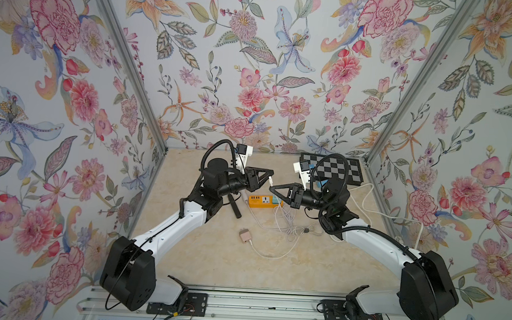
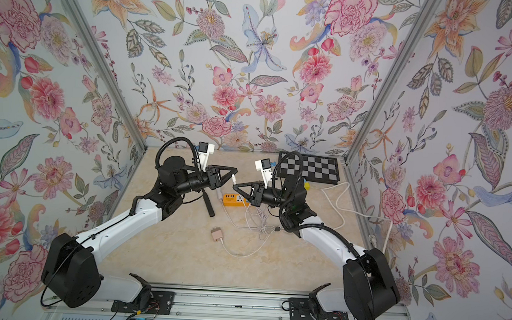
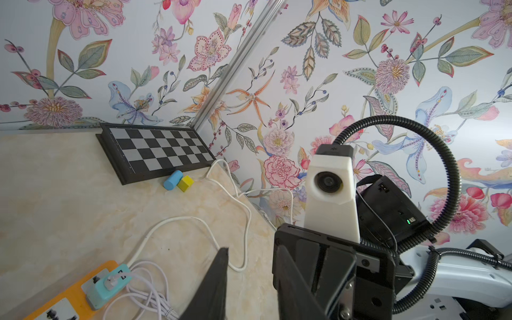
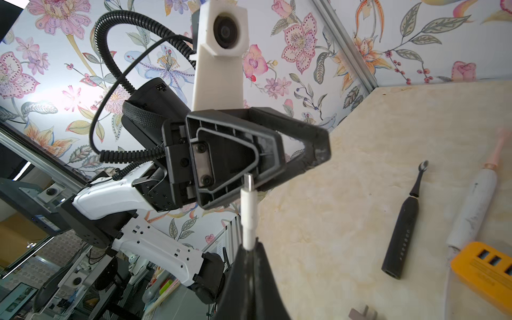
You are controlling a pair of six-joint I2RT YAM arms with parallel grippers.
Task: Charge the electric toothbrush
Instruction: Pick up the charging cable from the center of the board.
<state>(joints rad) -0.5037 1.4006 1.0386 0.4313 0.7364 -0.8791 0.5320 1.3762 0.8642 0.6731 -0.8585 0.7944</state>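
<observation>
Black electric toothbrush (image 1: pixel 235 207) lies flat on the desk (image 1: pixel 207 263) near the orange power strip (image 1: pixel 258 200), its long axis running back to front with the base end toward the robot. It rests beneath the left arm, the nearer one, below both end effectors. The right end effector (image 1: pixel 273 187) is clenched on a white charging plug (image 4: pixel 247 213). The left end effector (image 1: pixel 271 174) is partly parted.

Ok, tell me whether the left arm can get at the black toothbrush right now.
Probably yes. The black toothbrush lies uncovered on the table just under the left arm's wrist; the left gripper would have to draw back and dip down.
</observation>
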